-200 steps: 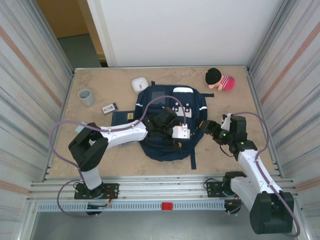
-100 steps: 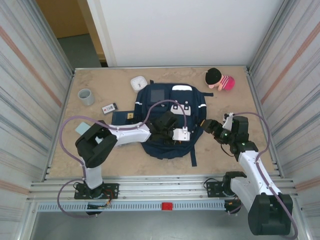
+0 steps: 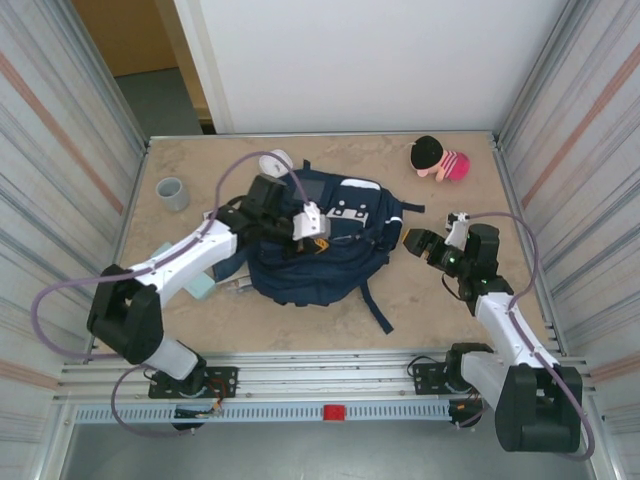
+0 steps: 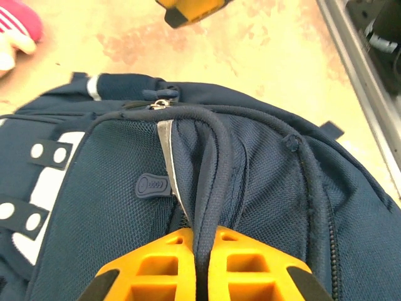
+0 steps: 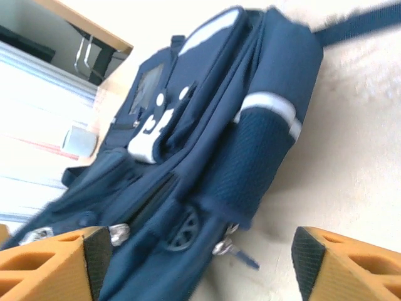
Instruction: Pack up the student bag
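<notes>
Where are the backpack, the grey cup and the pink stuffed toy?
student bag (image 3: pixel 330 268): top view, on its lower front fabric.
grey cup (image 3: pixel 175 202): top view, on its side wall.
pink stuffed toy (image 3: pixel 453 166): top view, on its striped body.

The table (image 3: pixel 420 300) carries one bag (image 3: pixel 330 262), one grey cup (image 3: pixel 171 193) far left, one plush toy (image 3: pixel 441 159) far right, one small white object (image 3: pixel 273 157) at the far edge, and one pale teal block (image 3: pixel 203 286) near left.

The left fingers (image 4: pixel 160 266) have swung left — dragging the student bag (image 3: pixel 330 265) by its strap (image 4: pixel 210 182). The bag now lies bunched.
</notes>
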`<action>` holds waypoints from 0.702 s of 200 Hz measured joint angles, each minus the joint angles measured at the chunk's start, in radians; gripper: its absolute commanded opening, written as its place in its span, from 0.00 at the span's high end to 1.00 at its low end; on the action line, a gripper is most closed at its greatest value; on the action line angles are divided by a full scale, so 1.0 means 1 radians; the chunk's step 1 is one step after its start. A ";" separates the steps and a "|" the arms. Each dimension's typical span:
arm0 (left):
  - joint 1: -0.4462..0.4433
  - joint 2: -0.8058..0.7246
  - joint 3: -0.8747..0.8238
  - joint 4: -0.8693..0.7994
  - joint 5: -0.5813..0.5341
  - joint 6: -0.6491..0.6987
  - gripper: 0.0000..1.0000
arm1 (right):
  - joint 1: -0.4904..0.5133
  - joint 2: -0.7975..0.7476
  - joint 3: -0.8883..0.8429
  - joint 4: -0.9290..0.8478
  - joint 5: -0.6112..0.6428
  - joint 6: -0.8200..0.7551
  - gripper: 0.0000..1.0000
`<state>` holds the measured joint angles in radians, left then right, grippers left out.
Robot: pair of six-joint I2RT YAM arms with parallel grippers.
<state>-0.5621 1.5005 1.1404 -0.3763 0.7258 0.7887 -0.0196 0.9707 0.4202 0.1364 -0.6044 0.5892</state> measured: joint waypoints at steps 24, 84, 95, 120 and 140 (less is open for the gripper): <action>0.085 -0.037 0.004 -0.035 0.097 0.001 1.00 | 0.025 0.063 -0.018 0.123 -0.003 -0.053 0.29; 0.176 -0.058 0.041 -0.105 0.208 0.001 1.00 | 0.278 0.134 -0.065 0.246 0.074 -0.296 0.30; 0.179 -0.060 0.043 -0.112 0.214 0.001 1.00 | 0.289 0.165 -0.065 0.269 0.089 -0.323 0.31; 0.190 -0.061 0.047 -0.122 0.232 0.001 1.00 | 0.296 0.254 -0.069 0.343 0.108 -0.369 0.39; 0.196 -0.061 0.049 -0.122 0.243 0.001 1.00 | 0.298 0.322 -0.071 0.397 0.098 -0.401 0.51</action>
<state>-0.3656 1.4395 1.1893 -0.4988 0.9688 0.7898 0.2787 1.2926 0.3492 0.5335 -0.5068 0.1879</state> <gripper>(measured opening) 0.078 0.563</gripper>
